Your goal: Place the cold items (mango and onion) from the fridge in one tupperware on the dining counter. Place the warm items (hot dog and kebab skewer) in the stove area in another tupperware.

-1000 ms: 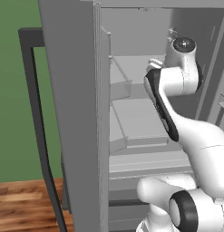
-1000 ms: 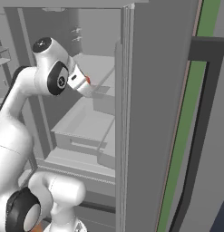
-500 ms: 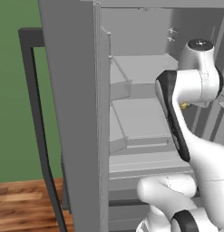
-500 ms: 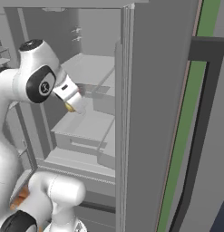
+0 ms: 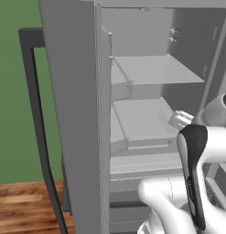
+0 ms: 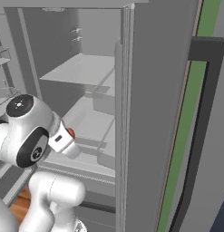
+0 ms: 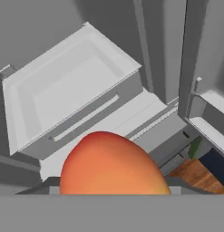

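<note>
The mango (image 7: 111,165), orange-red and rounded, sits right at the camera at the bottom of the hand view, with my gripper (image 7: 114,190) shut on it and the fingertips hidden behind the fruit. The hand (image 6: 64,139) hangs low in front of the open fridge (image 5: 146,68), outside its shelves, and its white wrist (image 5: 180,119) sits by the lower shelf. Below the mango lies the fridge's white drawer (image 7: 63,90). The onion, hot dog, kebab skewer and tupperware are out of view.
The open fridge door (image 5: 73,114) stands to the arm's left, and the other door (image 6: 154,113) to its right. Bare grey shelves (image 6: 81,72) span the inside. Wood floor (image 5: 23,205) runs below, with a green wall (image 5: 13,114) behind.
The arm has drawn back out of the fridge and swung down, so the hand went from shelf height to low in front of the drawer, still carrying the mango.
</note>
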